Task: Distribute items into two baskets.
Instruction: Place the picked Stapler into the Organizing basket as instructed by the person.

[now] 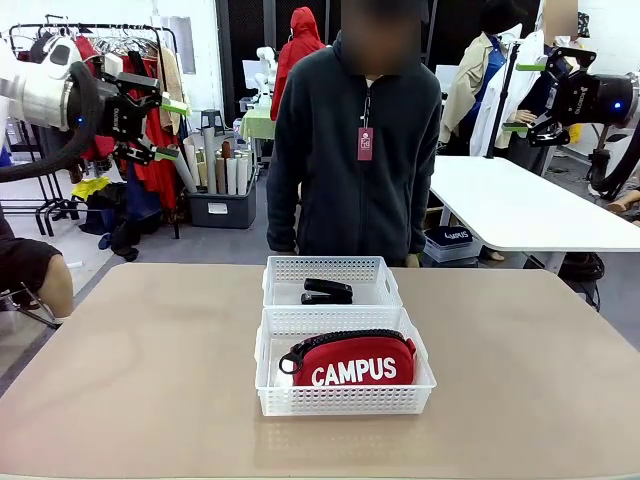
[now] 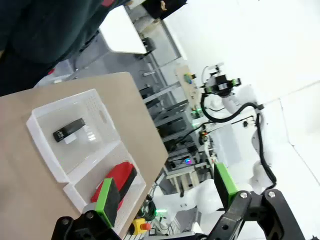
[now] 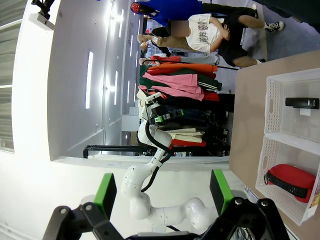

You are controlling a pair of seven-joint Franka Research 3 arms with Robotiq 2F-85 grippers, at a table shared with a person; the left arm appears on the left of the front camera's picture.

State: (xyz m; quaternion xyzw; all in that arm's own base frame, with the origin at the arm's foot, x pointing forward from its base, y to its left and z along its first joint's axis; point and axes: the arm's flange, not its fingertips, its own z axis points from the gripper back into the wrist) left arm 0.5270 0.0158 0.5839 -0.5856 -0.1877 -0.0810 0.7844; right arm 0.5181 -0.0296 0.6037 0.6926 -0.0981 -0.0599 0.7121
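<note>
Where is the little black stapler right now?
In the front view, the stapler lies in the far basket, mid-table, just in front of the person. The near basket beside it holds the red pouch.

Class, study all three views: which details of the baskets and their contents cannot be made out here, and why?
- Front view: the stapler is partly hidden behind the far basket's lattice wall.
- Left wrist view: a green pad covers part of the red pouch.
- Right wrist view: the near basket is cut off by the picture's right edge.
- Basket labels: too small to read.

Pouch (image 1: 358,363), stapler (image 1: 327,291) in separate baskets (image 1: 345,400)
</note>
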